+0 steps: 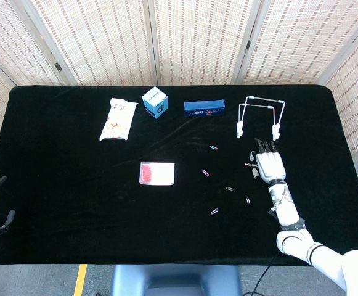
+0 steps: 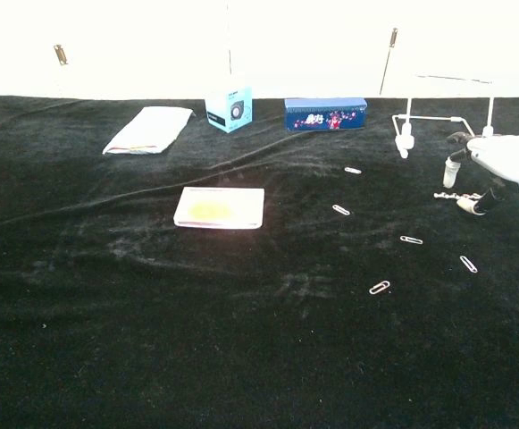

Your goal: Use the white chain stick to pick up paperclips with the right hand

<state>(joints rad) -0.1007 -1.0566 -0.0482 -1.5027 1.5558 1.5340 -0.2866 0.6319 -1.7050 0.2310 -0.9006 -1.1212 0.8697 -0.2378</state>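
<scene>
Table cloth (image 1: 74, 185) — matt black, velvety nap, creased in my chest view. Paperclips (image 2: 380, 288) look like thin bright wire. Chain stick (image 2: 447, 194): small shiny links, metallic. My right hand (image 1: 270, 165) has a smooth white shell, plastic-looking, with dark fingers, pale tips on thumb and index. At 12 o'clock — blue boxes (image 1: 204, 108), printed card by the look; white packet (image 1: 118, 119), soft wrapper. Screens (image 1: 197, 37) behind: woven, rough.

bench (image 1: 74, 185): black cloth
cube box (image 1: 155, 102): light blue
long box (image 1: 204, 108): dark blue
right hand (image 1: 270, 165): white, black fingers, pale tips on thumb and index
</scene>
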